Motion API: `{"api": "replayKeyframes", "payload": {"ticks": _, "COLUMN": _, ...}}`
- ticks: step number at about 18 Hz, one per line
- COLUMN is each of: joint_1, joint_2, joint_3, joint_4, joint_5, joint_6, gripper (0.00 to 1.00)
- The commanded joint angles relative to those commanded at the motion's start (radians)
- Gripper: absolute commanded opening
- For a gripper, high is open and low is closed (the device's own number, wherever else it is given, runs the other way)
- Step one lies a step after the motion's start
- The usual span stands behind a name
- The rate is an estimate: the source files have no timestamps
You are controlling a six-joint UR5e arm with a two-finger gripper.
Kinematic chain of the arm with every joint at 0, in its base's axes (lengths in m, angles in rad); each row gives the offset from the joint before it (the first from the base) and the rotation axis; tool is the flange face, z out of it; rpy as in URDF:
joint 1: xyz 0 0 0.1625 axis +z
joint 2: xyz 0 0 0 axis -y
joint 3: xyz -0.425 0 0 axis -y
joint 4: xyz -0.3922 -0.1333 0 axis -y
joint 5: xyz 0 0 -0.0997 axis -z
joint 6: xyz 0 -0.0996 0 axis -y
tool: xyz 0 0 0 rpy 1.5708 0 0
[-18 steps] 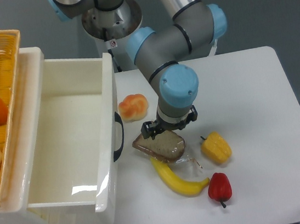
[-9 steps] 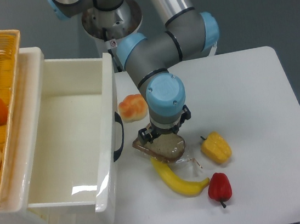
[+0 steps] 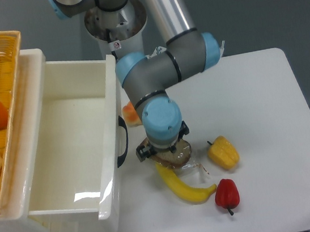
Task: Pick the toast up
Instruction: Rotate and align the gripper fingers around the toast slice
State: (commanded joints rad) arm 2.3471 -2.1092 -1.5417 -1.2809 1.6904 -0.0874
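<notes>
Gripper (image 3: 161,151) sits low over the toast (image 3: 177,155), near the lower middle of the frame, and its fingers show on both sides of the wrist, spread wide and not closed on anything. Only the right part of the toast shows; it lies flat on the table (image 3: 256,102) in its clear wrap. To do this step well, I think the fingers should go down on both sides of the slice and close on the bread itself, not only on the loose plastic, which could slip out. The banana (image 3: 184,187) touches or almost touches the lower edge of the toast, so the fingers should not push into it. The yellow pepper (image 3: 223,152) is near on the right, the bun (image 3: 130,114) is just above and partly hidden, and the drawer handle (image 3: 123,141) is close on the left. A straight lift seems safest.
</notes>
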Motion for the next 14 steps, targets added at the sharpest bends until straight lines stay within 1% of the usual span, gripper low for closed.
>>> {"api": "replayKeyframes", "payload": {"ticks": 7, "joint_1": -0.006, "joint_2": 0.0, "joint_3": 0.002, "joint_4": -0.002, "joint_5": -0.008, "joint_6": 0.002, "gripper": 1.0}}
{"api": "replayKeyframes", "payload": {"ticks": 14, "joint_1": -0.022, "joint_2": -0.015, "joint_3": -0.003, "joint_4": -0.002, "joint_5": -0.005, "joint_6": -0.002, "gripper": 1.0}}
